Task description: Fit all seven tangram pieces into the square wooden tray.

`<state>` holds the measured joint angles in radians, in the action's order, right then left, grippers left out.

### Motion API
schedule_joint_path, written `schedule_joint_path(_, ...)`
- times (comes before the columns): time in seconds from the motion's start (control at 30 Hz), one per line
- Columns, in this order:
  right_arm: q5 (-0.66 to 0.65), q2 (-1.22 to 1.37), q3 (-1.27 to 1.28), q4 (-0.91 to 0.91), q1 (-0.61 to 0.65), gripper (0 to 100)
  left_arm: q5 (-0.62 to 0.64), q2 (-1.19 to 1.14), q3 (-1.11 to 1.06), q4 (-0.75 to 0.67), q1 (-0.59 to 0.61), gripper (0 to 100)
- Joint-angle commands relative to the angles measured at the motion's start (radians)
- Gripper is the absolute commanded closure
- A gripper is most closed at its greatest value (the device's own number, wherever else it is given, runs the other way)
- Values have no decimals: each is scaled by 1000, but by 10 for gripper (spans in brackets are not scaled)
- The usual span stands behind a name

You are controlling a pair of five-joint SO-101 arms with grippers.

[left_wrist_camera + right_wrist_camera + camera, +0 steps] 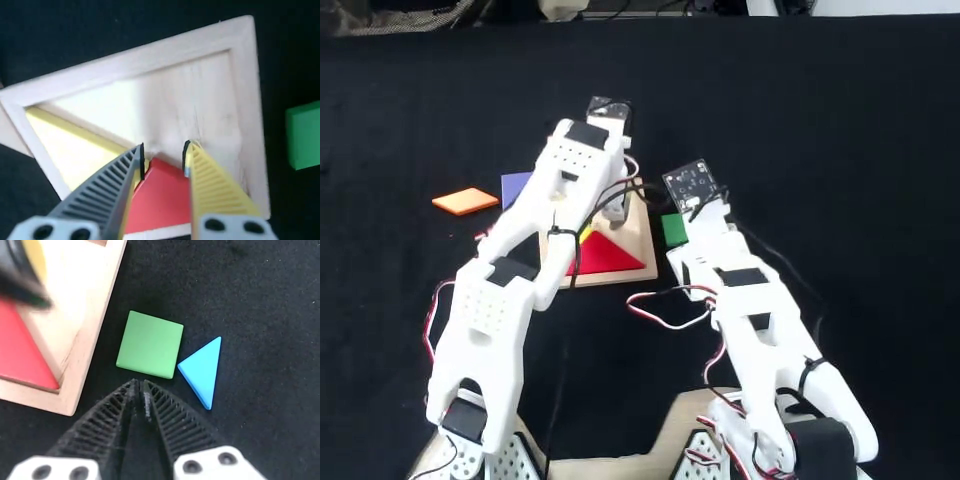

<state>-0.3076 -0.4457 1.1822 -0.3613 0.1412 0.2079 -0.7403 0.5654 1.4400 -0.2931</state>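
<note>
Right arm bends low, its right gripper (139,387) pinched closed just short of the green square (150,344). The right wrist view adds a blue triangle (202,370) just beside it. Left arm stretches over the tray (250,100), left gripper (164,152) narrowly parted astride the red triangle's (162,200) tip, with the yellow triangle (75,150) alongside. The high view adds orange (466,201) and purple (515,185) pieces beyond the tray.

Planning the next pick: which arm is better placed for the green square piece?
Right arm, likely. Its jaws hang shut just beside the green square piece, needing only to open. The left arm has open jaws over the square wooden tray, straddling the red triangle piece.
</note>
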Motion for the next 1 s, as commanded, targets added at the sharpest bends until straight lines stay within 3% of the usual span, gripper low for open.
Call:
schedule_joint_path(0.0, -9, -30, -7, 18, 14, 984, -3, 17, 117, 8, 2, 848)
schedule_joint_path(0.53, -9, -30, -7, 18, 9, 984, -14, 6, 16, 95, -62, 848)
schedule_joint_path(0.97, -9, -30, -7, 18, 9, 984, -84, 9, 62, 183, -54, 848)
